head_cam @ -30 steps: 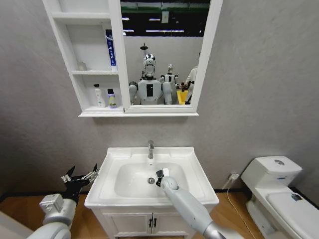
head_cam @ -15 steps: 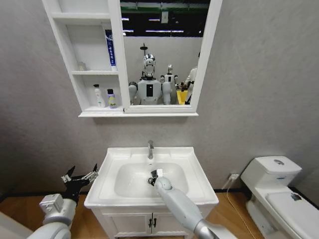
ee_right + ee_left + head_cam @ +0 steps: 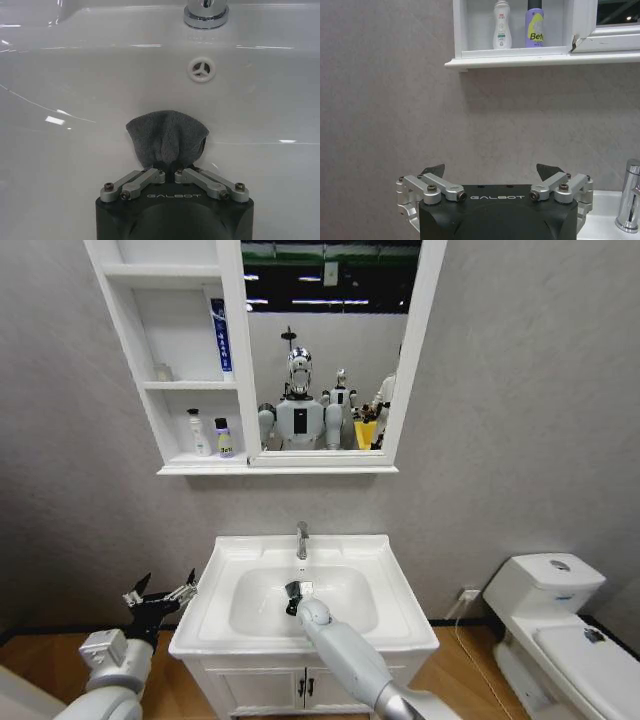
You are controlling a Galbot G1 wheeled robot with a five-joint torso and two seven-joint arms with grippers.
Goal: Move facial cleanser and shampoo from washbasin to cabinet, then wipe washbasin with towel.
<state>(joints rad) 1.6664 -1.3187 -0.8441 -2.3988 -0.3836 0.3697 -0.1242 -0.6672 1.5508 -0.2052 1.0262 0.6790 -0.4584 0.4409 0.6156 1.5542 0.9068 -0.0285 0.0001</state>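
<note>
right gripper [image 3: 170, 167] clamped on towel [image 3: 167, 135] inside washbasin [image 3: 390, 585] bowl, tap [image 3: 206, 12] at 12 o'clock; left gripper [image 3: 492, 172] spread wide, idle at washbasin's 9 o'clock.

Both arms wear smooth light-grey shells. Each gripper, the left gripper [image 3: 492, 175] and the right gripper [image 3: 174, 167], has a matte black housing lettered GALBOT, silver linkage bars fastened with dark screws, and black fingertips.

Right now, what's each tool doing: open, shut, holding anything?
Left tool: open, empty, parked left of the washbasin.
Right tool: shut on the towel, down in the washbasin bowl.
</note>
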